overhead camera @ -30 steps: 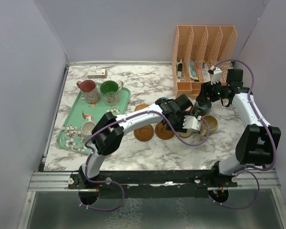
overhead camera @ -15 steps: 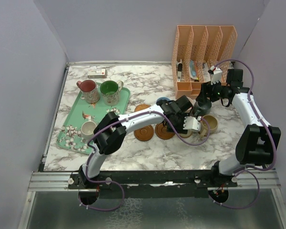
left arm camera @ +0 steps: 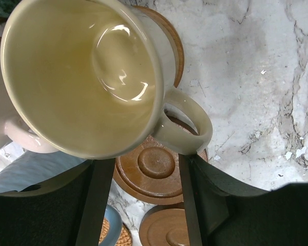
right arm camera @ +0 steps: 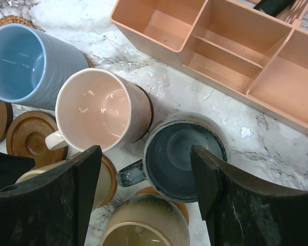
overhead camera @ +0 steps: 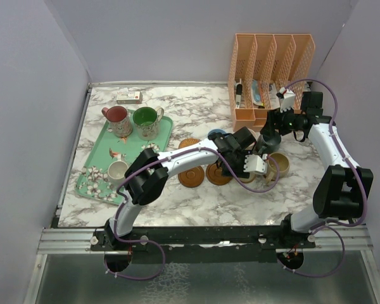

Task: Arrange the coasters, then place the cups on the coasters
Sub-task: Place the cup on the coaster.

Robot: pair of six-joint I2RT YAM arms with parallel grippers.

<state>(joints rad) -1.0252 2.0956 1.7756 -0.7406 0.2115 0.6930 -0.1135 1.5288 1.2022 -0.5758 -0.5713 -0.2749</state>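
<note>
K: Left tool [left arm camera: 143, 159] first. What's at it?

M: Pale yellow mug [left arm camera: 82, 77], mouth toward the wrist camera, handle pointing right. Both fingers [left arm camera: 100, 205] run up to the mug's rim and handle and vanish behind them. Jaws about half spread. Clamped or only alongside: cannot tell.

K: Under it?

M: Edge of a brown coaster [left arm camera: 173, 46] shows past the mug's far side. Whether the mug rests on it, cannot tell. A ringed coaster [left arm camera: 154, 171] lies bare on the marble tabletop [left arm camera: 256, 77], seen between the fingers.

K: Right tool [right arm camera: 148, 148]?

M: Spread wide, holding nothing. It hangs above the dark grey-teal mug [right arm camera: 182, 154], which stands upright near the peach organizer [right arm camera: 220, 46].

K: Neighbours?

M: Pink mug [right arm camera: 100, 107] upright on a dark coaster [right arm camera: 148, 110], just beside the dark grey-teal mug. Blue mug [right arm camera: 25, 61] next to it on a woven coaster [right arm camera: 10, 20]. Tan mug [right arm camera: 143, 228] at the bottom edge of that view.

K: Other mugs?

M: On the floral tray [overhead camera: 101, 152] at the left. Red mug [overhead camera: 117, 118] and green mug [overhead camera: 145, 120] side by side at its far end, cream mug [overhead camera: 117, 170] nearer. All well apart from the cluster.

K: Anything between?

M: An uncovered coaster [overhead camera: 191, 176] on the tabletop, between tray and cluster.
</note>
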